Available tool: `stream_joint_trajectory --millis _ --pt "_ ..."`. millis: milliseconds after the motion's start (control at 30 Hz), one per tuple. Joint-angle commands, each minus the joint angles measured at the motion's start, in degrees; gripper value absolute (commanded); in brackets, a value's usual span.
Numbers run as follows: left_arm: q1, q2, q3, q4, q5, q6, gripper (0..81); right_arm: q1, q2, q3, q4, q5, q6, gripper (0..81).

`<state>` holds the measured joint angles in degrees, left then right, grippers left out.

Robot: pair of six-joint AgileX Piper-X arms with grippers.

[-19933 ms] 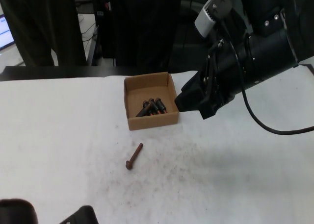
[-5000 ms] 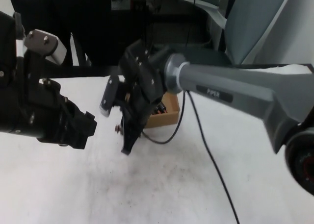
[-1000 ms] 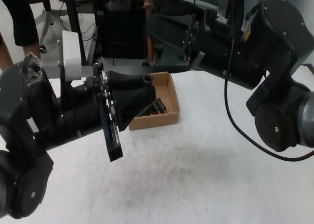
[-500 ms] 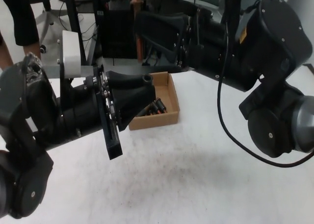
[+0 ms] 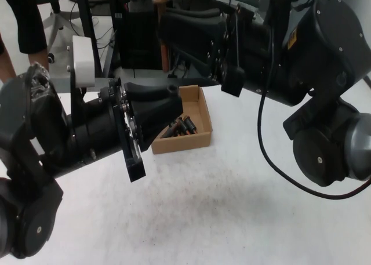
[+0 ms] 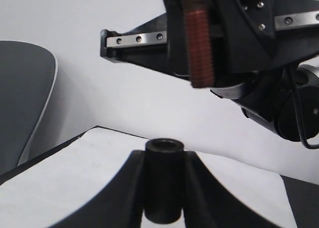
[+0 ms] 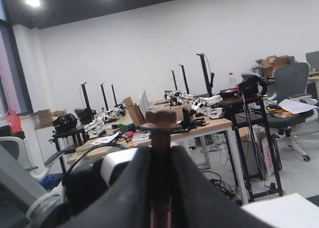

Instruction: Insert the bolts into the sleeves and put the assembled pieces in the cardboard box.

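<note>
Aligning: right gripper point(image 7: 160, 160) clamps bolt point(image 6: 198, 43) above sleeve point(image 6: 164, 163) clamped in left gripper point(image 6: 164, 193); bolt seems offset, needs centring before lowering.

Black sleeve point(image 6: 164, 185) stands upright between the left jaws. Rusty bolt point(image 6: 199, 43) hangs thread-down in the right jaws — above it, apart.

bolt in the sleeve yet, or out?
Out. The bolt's threaded tip hangs above the open mouth of the sleeve with a clear gap between them; the sleeve stands upright in the left tool.
</note>
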<state>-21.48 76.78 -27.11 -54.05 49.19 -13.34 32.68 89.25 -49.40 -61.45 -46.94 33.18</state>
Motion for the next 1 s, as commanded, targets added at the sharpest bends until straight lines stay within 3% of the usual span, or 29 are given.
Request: stream_joint_trajectory --millis 0,967 --pt "-0.2 -0.2 -0.2 -1.4 -0.7 -1.3 0.3 -0.1 -0.3 -0.8 3.0 -0.3 -3.6 0.8" --pt "-0.2 -0.2 -0.2 -6.2 -0.5 -3.8 0.3 -1.9 -0.3 -0.7 5.5 1.9 -6.2 0.8"
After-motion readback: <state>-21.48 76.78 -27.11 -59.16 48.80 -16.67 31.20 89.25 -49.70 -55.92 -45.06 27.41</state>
